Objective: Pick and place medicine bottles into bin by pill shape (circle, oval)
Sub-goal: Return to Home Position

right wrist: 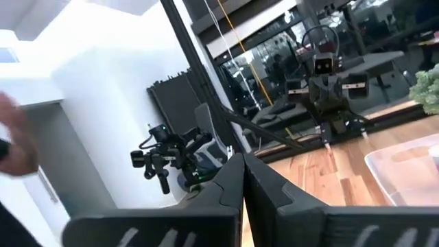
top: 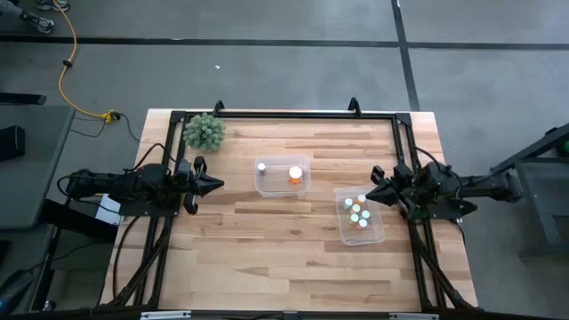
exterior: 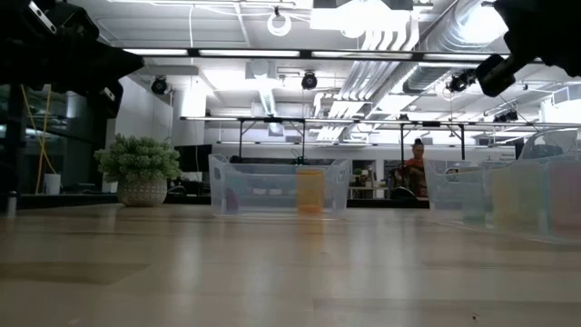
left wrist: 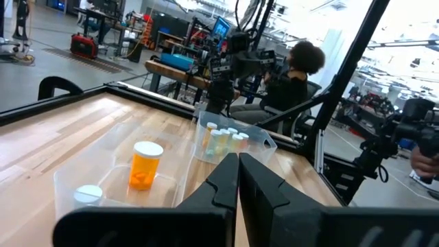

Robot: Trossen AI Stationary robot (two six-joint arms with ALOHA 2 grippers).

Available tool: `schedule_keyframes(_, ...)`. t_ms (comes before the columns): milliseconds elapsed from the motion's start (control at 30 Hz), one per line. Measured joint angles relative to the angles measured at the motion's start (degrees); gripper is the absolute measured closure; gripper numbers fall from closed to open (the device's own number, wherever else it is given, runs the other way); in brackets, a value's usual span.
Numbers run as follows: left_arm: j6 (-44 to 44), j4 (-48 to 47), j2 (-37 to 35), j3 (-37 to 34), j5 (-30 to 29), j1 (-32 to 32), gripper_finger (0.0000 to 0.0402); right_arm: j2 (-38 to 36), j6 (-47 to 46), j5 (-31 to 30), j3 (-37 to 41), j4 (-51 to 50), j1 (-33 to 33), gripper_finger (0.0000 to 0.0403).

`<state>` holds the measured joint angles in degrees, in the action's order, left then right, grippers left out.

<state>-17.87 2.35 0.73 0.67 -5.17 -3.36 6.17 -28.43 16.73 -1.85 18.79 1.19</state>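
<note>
Two clear bins stand on the wooden table. The middle bin [top: 283,176] holds an orange medicine bottle [left wrist: 145,165] standing upright and a second one, of which only the white cap [left wrist: 88,195] shows. The right bin [top: 360,215] holds several white-capped bottles [top: 357,212], green and orange. My left gripper [top: 218,185] is shut, pointing level from the table's left edge toward the middle bin, with nothing between its fingers. My right gripper [top: 372,196] is shut too. It stands at the right edge, its tip above the right bin's far corner, and holds nothing.
A green spiky plant [top: 204,132] in a pot stands at the table's far left corner. A black frame [top: 284,114] runs along the table's far edge and sides. A person [left wrist: 295,75] sits beyond the table's right side. Bare wood lies toward the near edge.
</note>
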Motion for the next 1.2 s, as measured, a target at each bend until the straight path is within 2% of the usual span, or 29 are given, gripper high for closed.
schedule_keyframes(133,0.01,0.00,0.00,0.00,-0.02,0.00,0.0398,-3.43,2.33,-1.15,1.28,-2.78,0.00,0.0403)
schedule_keyframes(233,0.00,0.02,0.00,0.00,-0.04,0.02,0.0398,-4.65,7.73,-2.59,1.28,-6.50,0.00,0.0403)
schedule_keyframes(400,0.00,0.02,0.00,0.00,-0.06,0.02,0.0398,-5.09,12.02,-8.75,1.28,-16.64,0.00,0.0403)
schedule_keyframes(633,0.01,0.02,0.00,0.00,-0.21,0.02,0.0398,-4.98,14.20,-16.59,1.25,-18.10,0.00,0.0403)
schedule_keyframes(800,0.00,0.02,0.00,0.00,-0.19,0.02,0.0398,-4.98,16.70,-16.72,1.23,-18.15,-0.04,0.0403)
schedule_keyframes(1200,0.02,0.02,0.00,0.00,-0.17,0.02,0.0398,-4.98,9.42,-16.72,1.21,-18.31,-0.04,0.0403)
